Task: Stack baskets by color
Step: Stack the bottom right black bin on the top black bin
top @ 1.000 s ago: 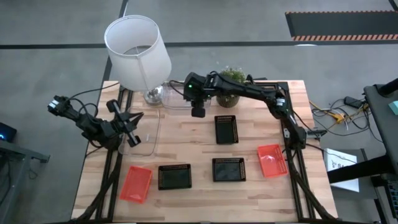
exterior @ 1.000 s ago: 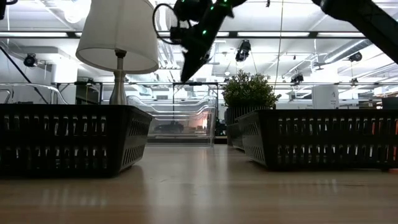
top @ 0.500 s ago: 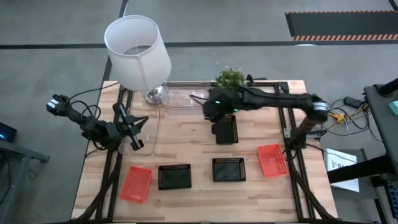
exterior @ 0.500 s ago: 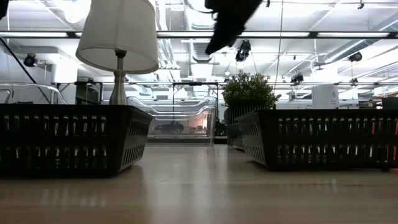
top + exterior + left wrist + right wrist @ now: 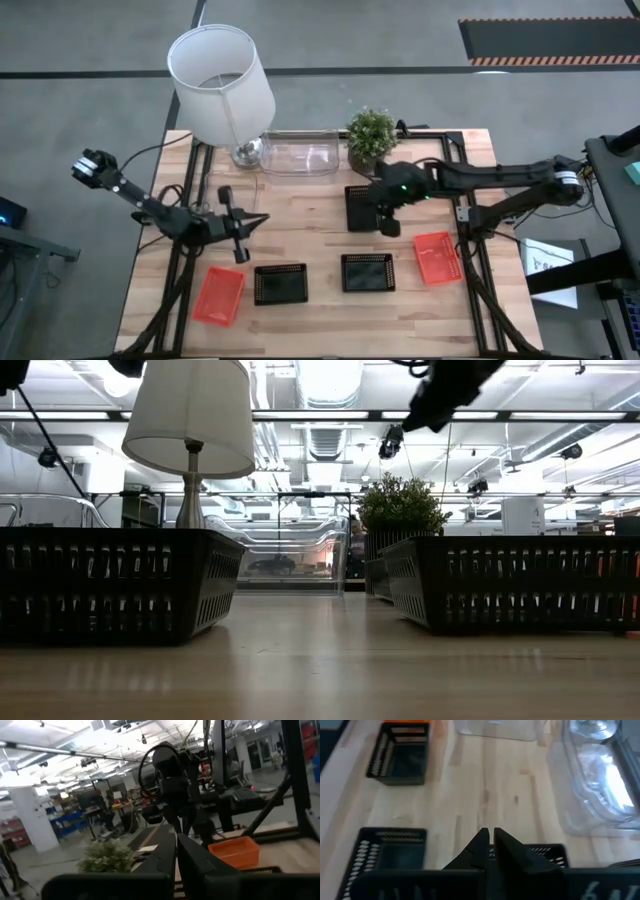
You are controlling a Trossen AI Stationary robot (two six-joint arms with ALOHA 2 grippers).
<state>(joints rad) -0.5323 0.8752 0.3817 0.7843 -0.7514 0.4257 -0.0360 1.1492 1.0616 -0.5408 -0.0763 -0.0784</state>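
Three black baskets lie on the table (image 5: pixel 320 240): one mid-table (image 5: pixel 361 208) and two nearer the front (image 5: pixel 280 284) (image 5: pixel 367 272). Red-orange baskets sit at the front left (image 5: pixel 218 296) and at the right (image 5: pixel 436 256). A clear basket (image 5: pixel 297 158) rests by the far edge. Another clear basket (image 5: pixel 240 205) lies at the left. My right gripper (image 5: pixel 388 224) hangs shut above the right rim of the mid-table black basket (image 5: pixel 540 852), holding nothing. My left gripper (image 5: pixel 238 250) is shut and empty, in the air over the table's left part.
A white lamp (image 5: pixel 220 80) stands at the far left corner. A potted plant (image 5: pixel 371 133) stands at the far edge beside the clear basket. Bare wood lies between the baskets in the middle.
My right gripper has swung from the far clear basket by the lamp toward the table's right and near side, ending above the mid-table black basket. My left gripper has moved toward the table's right and near side and has rolled. No basket has moved.
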